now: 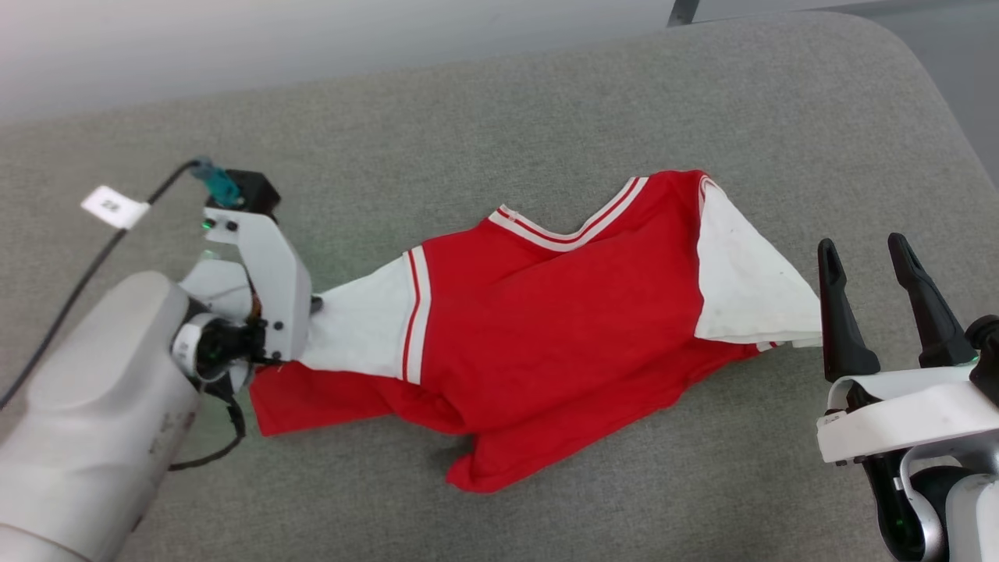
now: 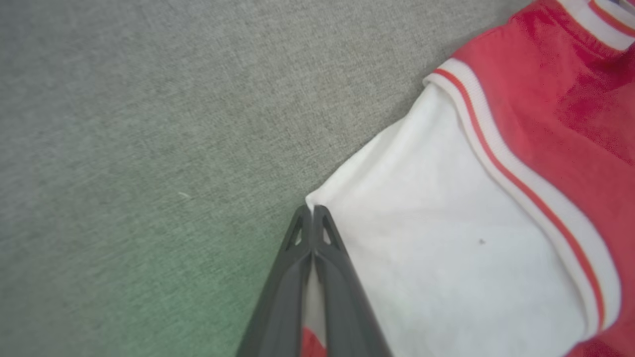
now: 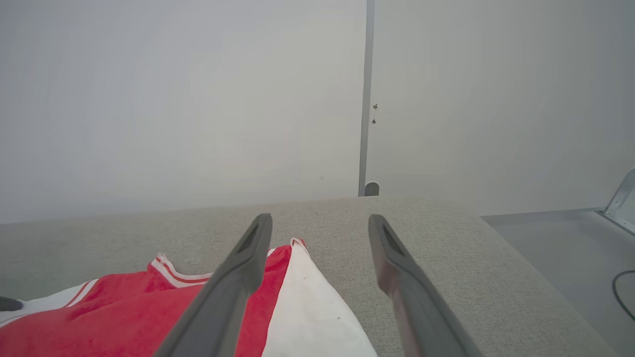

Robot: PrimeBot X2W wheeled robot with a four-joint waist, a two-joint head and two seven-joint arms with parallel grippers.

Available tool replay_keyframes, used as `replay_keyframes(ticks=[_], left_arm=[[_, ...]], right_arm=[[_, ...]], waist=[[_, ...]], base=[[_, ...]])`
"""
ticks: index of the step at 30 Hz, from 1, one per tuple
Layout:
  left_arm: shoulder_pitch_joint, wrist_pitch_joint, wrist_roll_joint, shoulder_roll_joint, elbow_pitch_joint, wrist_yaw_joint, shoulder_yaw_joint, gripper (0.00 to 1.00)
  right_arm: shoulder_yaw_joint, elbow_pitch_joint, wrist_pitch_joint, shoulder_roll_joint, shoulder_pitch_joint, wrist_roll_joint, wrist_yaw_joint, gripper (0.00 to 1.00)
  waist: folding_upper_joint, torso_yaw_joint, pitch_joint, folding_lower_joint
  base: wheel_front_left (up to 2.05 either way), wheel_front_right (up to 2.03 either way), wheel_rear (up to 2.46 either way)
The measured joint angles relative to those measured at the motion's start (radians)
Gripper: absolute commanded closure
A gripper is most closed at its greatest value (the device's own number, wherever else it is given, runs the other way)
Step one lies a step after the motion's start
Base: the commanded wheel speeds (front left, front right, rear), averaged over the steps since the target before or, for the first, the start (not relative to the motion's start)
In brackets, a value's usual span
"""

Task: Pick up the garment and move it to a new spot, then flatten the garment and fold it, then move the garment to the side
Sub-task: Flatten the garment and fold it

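Garment [image 2: 446,258] clear of right edge

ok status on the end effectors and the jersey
Left end effector shut on garment at a white sleeve edge. Right end effector open, beside the other sleeve. Garment rumpled on grey cushion, nothing on top.

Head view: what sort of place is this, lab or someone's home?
Likely a robot test lab, not a home: a wide grey fabric-covered surface with the garment laid on it, a bare pale wall with a metal seam strip, and a numbered cable tag.
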Motion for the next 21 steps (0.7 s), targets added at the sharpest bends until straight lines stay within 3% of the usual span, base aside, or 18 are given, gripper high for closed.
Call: replay_keyframes(ticks=[21], left_arm=[[0.079, -0.149, 0.047, 0.188, -0.052, 0.06, 0.049, 1.0]], right_arm=[[-0.013, -0.028, 0.049, 0.0, 0.051, -0.018, 0.0, 0.0]], waist=[[0.0, 0.078, -0.096, 0.0]], base=[[0.0, 0.0, 0.0]])
